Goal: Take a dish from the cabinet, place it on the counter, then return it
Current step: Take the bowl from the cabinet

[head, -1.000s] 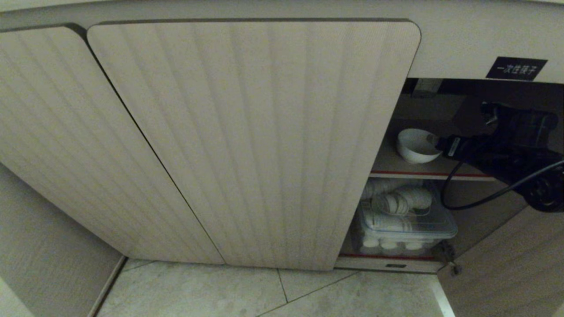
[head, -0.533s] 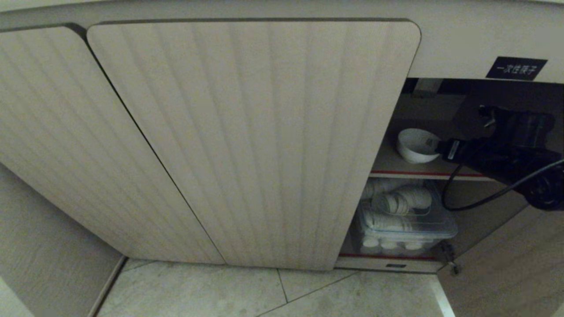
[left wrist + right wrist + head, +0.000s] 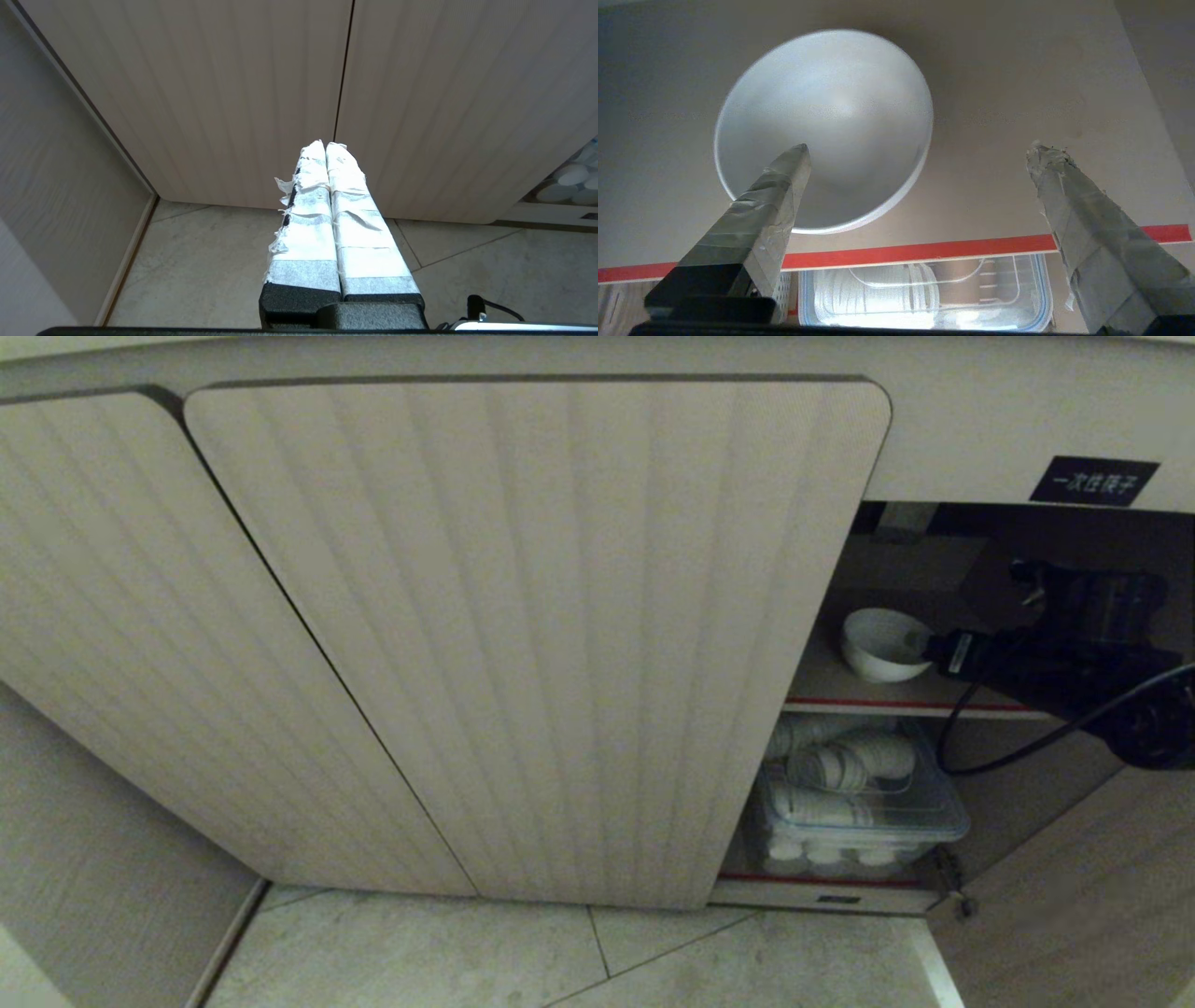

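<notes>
Eased my right claw (image 3: 934,649) a little way down at the dish (image 3: 882,644) since a second earlier; tips spread wide, holding nothing, one finger (image 3: 777,196) over the bowl's mouth, likely before grasping. Dish sat upright on the red-edged shelf (image 3: 896,705) inside the cabinet (image 3: 523,635), mouth up; round, no long axis. Left claw (image 3: 327,158) parked low, pressed together.

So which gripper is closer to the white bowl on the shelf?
Right. The right gripper is open at the bowl, one finger over its rim. The left gripper is shut, by the closed doors.
</notes>
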